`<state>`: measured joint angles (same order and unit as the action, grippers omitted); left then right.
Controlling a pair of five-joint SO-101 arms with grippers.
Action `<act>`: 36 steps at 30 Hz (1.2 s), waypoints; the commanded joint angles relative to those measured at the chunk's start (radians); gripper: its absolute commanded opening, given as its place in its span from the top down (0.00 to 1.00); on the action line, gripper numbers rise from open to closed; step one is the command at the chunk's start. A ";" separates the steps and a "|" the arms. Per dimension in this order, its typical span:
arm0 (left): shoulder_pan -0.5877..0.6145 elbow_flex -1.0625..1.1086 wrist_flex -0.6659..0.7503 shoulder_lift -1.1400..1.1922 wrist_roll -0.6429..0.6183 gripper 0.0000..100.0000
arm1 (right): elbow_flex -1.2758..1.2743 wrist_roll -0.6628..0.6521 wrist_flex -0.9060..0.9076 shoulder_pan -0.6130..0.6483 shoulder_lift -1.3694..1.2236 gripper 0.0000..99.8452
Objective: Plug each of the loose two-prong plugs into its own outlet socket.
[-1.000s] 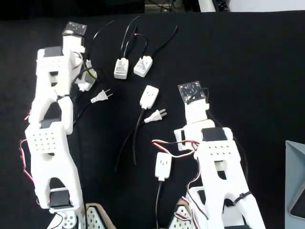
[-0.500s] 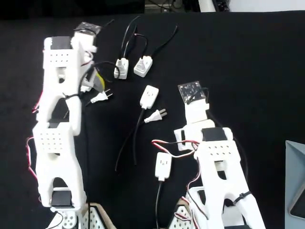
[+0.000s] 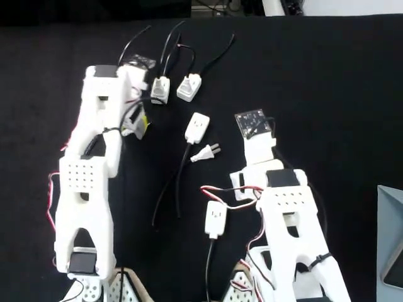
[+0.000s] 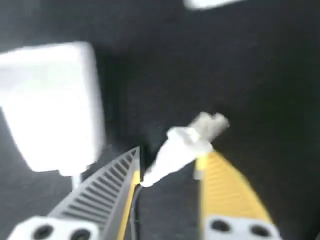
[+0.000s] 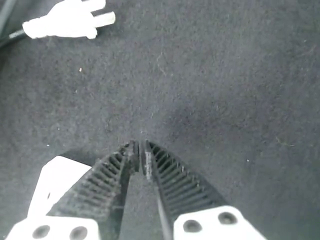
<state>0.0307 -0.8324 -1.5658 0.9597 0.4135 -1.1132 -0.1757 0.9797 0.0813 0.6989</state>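
The left arm (image 3: 94, 163) stretches long over the bench (image 3: 327, 82), its upper links leaning toward the right arm (image 3: 286, 214), with the wrist bent at the far end. The left hand (image 4: 170, 155) is closing: its 2 fingers (image 4: 222, 185), 1 yellow and 1 ribbed grey, close around a white plug (image 4: 175, 145) whose prongs stick out past the fingertips. The right arm is folded shorter. The right hand (image 5: 139, 150) hangs low over the bench, its 2 ribbed fingers pressed together tip to tip.
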 commanded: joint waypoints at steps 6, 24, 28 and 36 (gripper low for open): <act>-0.058 -0.074 -0.158 0.006 0.011 0.97 | 0.008 -0.012 -0.015 0.009 0.021 0.98; -0.266 0.308 -0.189 -0.319 0.011 0.97 | 0.016 -0.012 -0.015 -0.044 0.027 0.98; -0.278 0.510 -0.114 -0.479 0.009 0.97 | 0.016 -0.012 -0.015 -0.044 0.027 0.98; -0.283 1.086 0.224 -0.818 0.017 0.97 | 0.016 -0.012 -0.015 -0.041 0.022 0.98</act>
<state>-0.2409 0.0637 -1.4645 0.2892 0.4166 -1.1132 -0.1757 0.9797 0.0522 0.6989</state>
